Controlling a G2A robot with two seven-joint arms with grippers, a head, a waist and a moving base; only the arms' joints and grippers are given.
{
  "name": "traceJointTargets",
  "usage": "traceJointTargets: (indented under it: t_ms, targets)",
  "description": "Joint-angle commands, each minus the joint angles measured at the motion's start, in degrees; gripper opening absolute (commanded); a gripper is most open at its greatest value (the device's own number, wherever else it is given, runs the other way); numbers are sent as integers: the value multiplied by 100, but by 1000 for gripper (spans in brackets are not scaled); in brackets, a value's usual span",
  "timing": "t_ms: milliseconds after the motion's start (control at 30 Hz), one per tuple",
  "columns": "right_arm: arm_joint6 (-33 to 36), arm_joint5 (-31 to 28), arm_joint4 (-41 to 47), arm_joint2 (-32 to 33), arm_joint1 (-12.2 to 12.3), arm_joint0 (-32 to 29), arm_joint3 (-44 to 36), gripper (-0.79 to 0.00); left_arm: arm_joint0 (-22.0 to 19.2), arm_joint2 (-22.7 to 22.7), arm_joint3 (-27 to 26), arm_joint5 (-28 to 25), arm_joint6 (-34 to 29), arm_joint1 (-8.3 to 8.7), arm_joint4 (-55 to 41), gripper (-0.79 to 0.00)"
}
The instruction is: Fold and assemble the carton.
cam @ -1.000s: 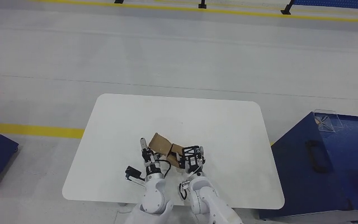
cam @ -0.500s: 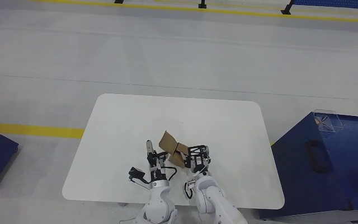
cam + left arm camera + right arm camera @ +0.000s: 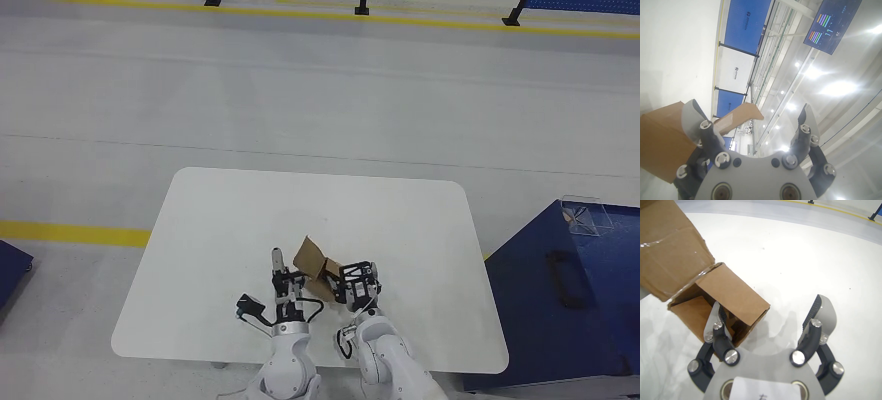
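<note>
A small brown carton [image 3: 314,262] lies on the white table [image 3: 400,215] near its front edge, between my two grippers. My left gripper [image 3: 281,272] stands open beside it; in the left wrist view the carton [image 3: 660,138] rests against the outer side of one finger [image 3: 692,115], and a loose flap [image 3: 742,114] sticks up between the jaws. My right gripper [image 3: 768,311] is open and straddles a side wall of the carton [image 3: 728,291]: one finger [image 3: 716,315] is inside the open end, the other [image 3: 822,308] outside over the table. A taped flap [image 3: 668,251] stands open.
The table's front edge [image 3: 300,352] runs close behind both grippers. A blue cabinet [image 3: 570,290] stands off the table's right side. Bare tabletop [image 3: 791,256] stretches beyond the carton.
The carton and both grippers have shifted to the right along the table's front part. The carton has turned a little with them.
</note>
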Motion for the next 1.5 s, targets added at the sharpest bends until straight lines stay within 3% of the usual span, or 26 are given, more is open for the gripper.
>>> traceJointTargets:
  t_ms: [0,500,833,1033,1233,1367,1467]
  targets:
    - [12,-36,-38,20,7,-11,-9,0,7,-7,-17,-25,20,-10,53,0]
    - [83,-218,-102,183,41,-149,-347,0,278,1,-380,-122,-46,-55,502,0]
    - [89,211,493,614,25,-114,-583,0,159,18,-216,454,-65,-117,517,0]
    - [162,120,801,789,31,-167,-671,0,177,-4,-200,508,-101,-141,470,0]
    - [188,51,1319,879,6,-181,-764,0,56,-25,-103,918,-74,-176,458,0]
    - [188,51,1319,879,6,-181,-764,0,201,-21,-243,522,99,-186,641,0]
    - [188,51,1319,879,6,-181,-764,0,300,-21,-397,523,37,-178,704,0]
